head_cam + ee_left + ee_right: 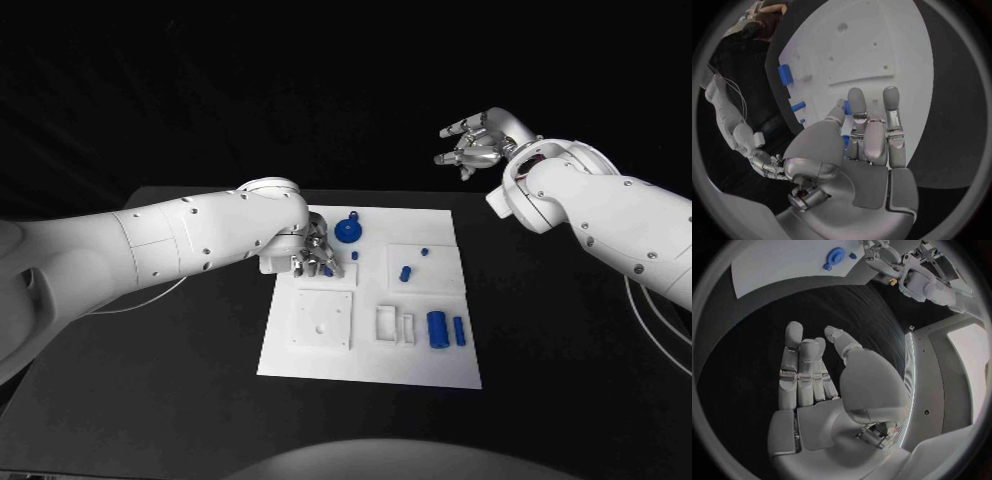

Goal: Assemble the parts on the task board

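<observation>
The white task board [369, 345] lies in the middle of the black table. My left hand [307, 255] hangs over the board's far left part, fingers pointing down. A small blue part [846, 107] sits pinched between its thumb and fingers [891, 107]; the head view shows it at the fingertips [329, 270]. A blue round wheel [349, 231] stands just beyond that hand. Two blue cylinders [436, 328] lie near the board's right front. My right hand [476, 145] is raised past the table's far edge, fingers apart and empty, also seen in its wrist view [817, 385].
Small blue pegs [407, 271] stand on a raised white square at the board's right. A white square plate with holes [320, 320] lies at the front left, white brackets [387, 322] beside it. Bare black table [562, 330] surrounds the board.
</observation>
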